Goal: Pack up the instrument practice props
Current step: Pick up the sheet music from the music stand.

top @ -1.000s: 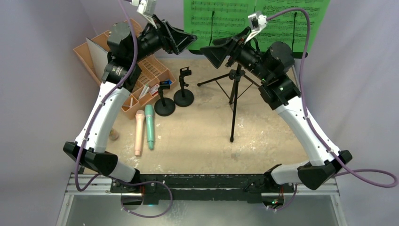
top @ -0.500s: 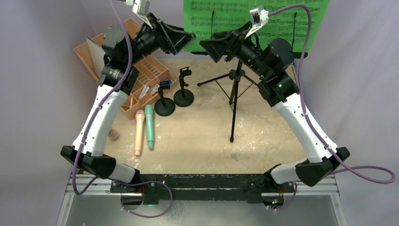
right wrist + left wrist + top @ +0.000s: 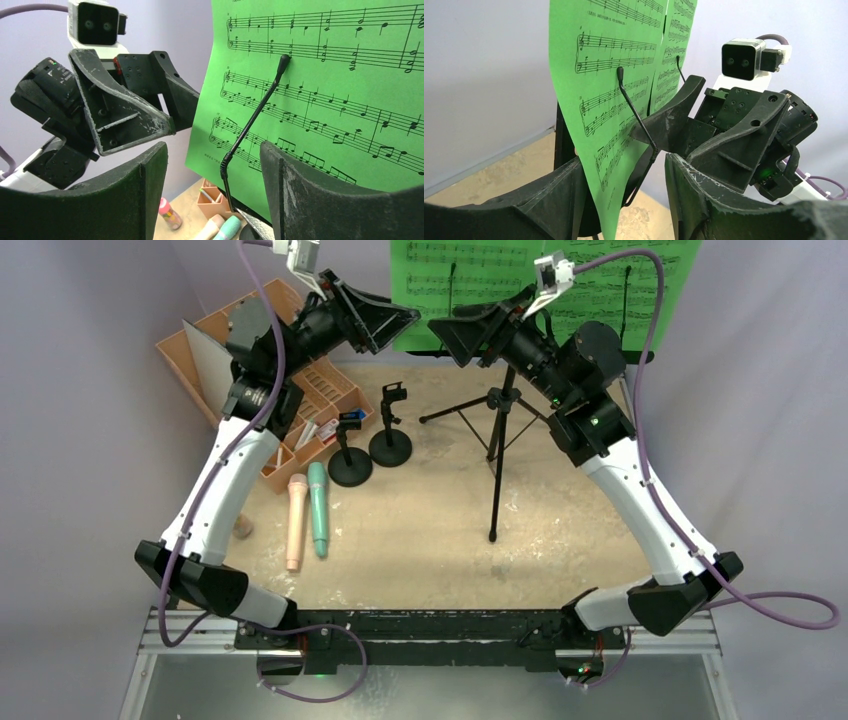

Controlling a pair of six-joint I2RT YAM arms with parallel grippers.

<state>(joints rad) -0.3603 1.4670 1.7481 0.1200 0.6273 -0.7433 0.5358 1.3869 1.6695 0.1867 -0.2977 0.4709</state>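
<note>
Reading from the left of the top view, the orange file rack (image 3: 318,390) stood at the far left of the table (image 3: 560,520). The pink microphone (image 3: 296,520) and the teal microphone (image 3: 318,508) lay side by side just in front of it. One clip pole (image 3: 349,452) and the other clip pole (image 3: 390,430) stood upright beside each other, to the right of the rack.

The left gripper (image 3: 400,320) was raised at the left edge of the green sheet-music pages (image 3: 480,275). Its jaws stood partly open. In the left wrist view the page's lower edge hung between the fingers (image 3: 549,200), unclamped.

The right gripper (image 3: 450,338) faced the left one, near but apart, with its jaws open and holding nothing. In its wrist view a wire page retainer (image 3: 250,120) and the page's lower corner showed between its fingers (image 3: 320,200).

The black tripod (image 3: 497,440) stood upright on the table, carrying the pages on its music desk (image 3: 561,135).
</note>
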